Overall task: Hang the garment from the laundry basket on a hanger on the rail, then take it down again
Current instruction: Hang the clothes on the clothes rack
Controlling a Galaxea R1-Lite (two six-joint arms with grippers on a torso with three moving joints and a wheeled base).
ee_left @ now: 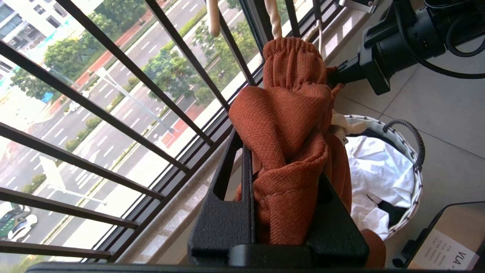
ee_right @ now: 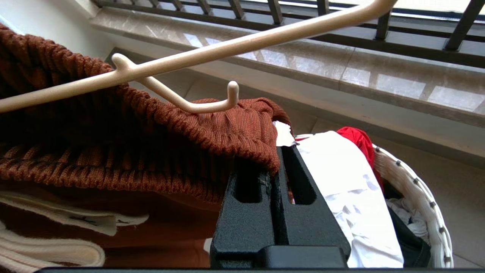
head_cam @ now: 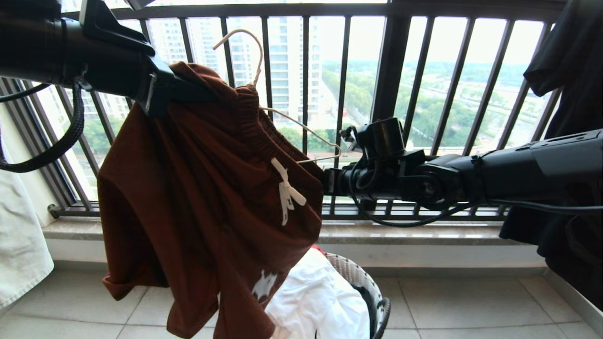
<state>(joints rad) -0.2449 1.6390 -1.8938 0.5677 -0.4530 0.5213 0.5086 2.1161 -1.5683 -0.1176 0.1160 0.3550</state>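
the left gripper sits closest to the lens, its two black fingers pressed against a thick bunched fold of the rust-brown garment, which hangs below it over the laundry basket. the right gripper has its jaws drawn fully together, their tips at the edge of the gathered waistband; whether they pinch any cloth i cannot tell. just above those jaws the cream hanger runs through the waistband, its hook in front of the black balcony railing.

White label on a dark box, letters "VLA" readable, smaller lines illegible
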